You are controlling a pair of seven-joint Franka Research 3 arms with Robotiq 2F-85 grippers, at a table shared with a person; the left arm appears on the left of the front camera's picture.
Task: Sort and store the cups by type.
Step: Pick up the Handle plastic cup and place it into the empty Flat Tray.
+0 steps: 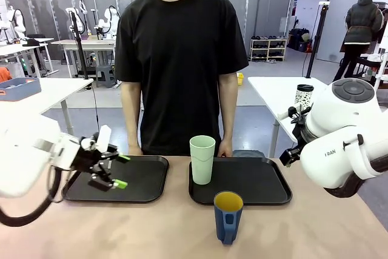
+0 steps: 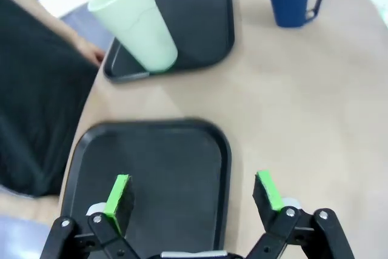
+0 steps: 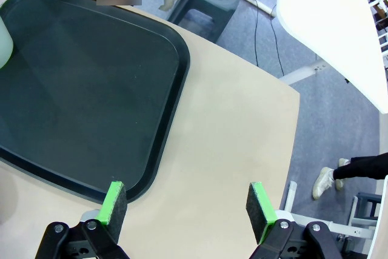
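Honestly, my left pincer and right pincer both hang released, empty; a high sideways nudge could topple the tall tumbler on its tray.

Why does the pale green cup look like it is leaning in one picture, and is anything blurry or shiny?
Left wrist view: the wide lens curves the table edge and makes the mint tumbler seem to lean; it is slightly soft. Front view: sharp, evenly lit, the tumbler upright, only a faint shadow on the right tray. Right wrist view: a pale sheen lies across that tray.
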